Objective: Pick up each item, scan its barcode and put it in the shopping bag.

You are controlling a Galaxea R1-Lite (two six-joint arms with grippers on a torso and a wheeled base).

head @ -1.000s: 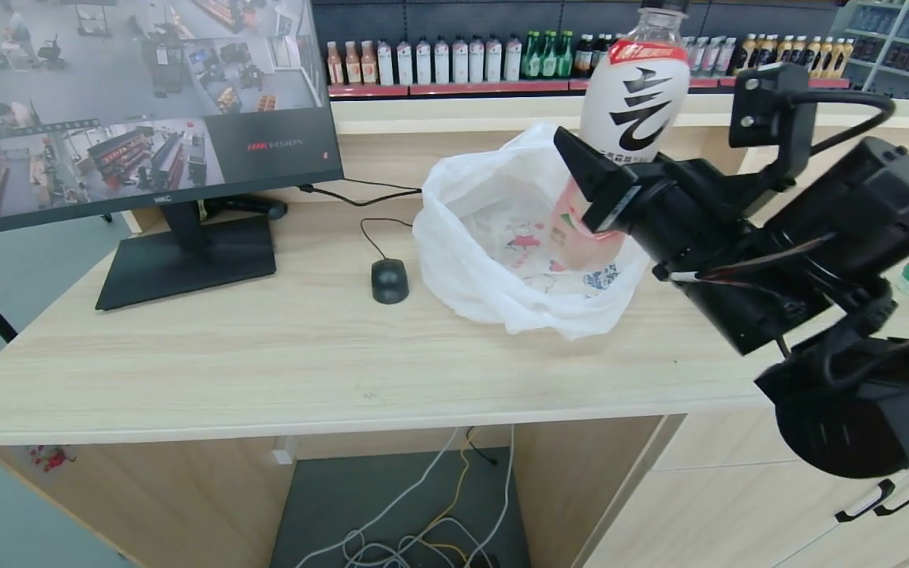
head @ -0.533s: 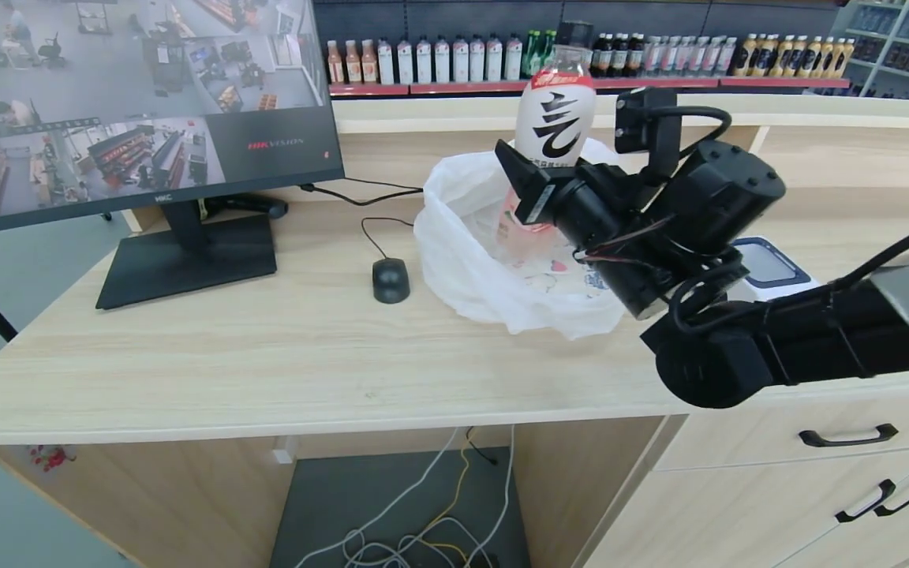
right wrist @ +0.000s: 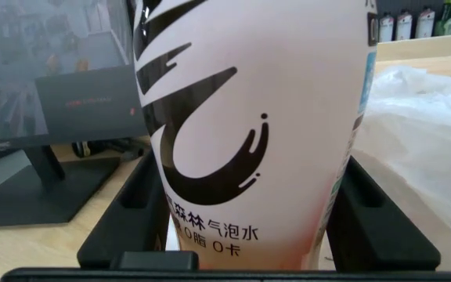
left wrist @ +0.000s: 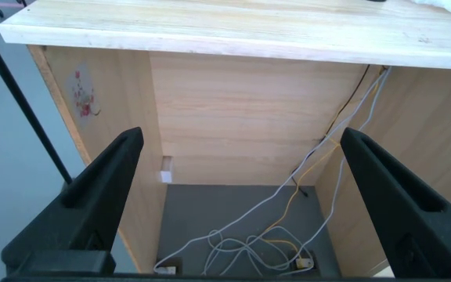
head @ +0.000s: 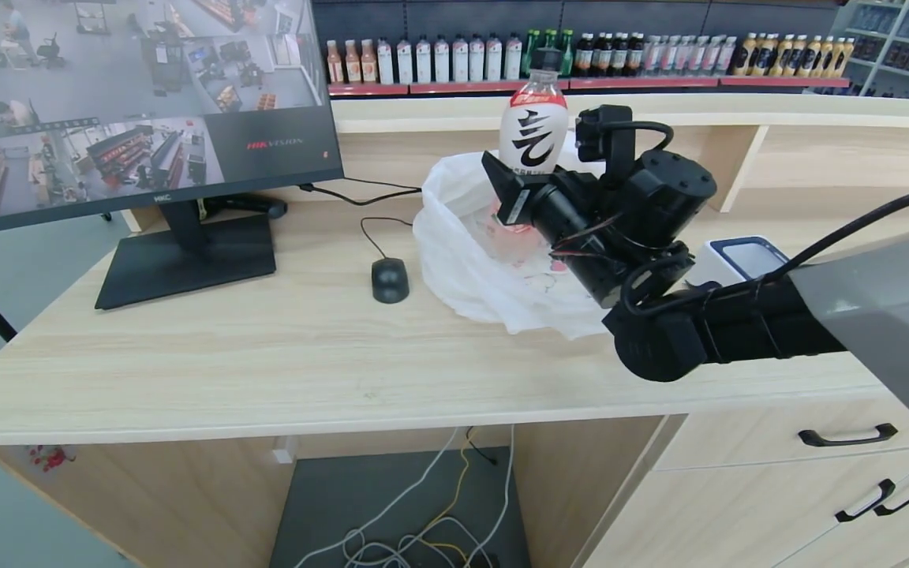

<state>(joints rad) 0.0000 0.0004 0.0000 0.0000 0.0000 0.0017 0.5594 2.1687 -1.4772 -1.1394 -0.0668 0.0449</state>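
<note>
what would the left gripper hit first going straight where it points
The left gripper would likely meet the wooden back panel under the counter, or the cables lying below it; depth is unclear.

right gripper (right wrist: 250, 232) clamping bottle (head: 533, 130), left gripper (left wrist: 241, 200) spread

The right claw (head: 529, 196) covers the middle of the white, black-marked drink bottle (head: 533, 134), and its far finger sits behind the bottle. In the right wrist view the bottle's cap and base run off the edges. Whether the base touches the inside of the white plastic shopping bag (head: 454, 252) cannot be told. The right arm hides part of the white, blue-rimmed scanner box (head: 742, 256).
</note>
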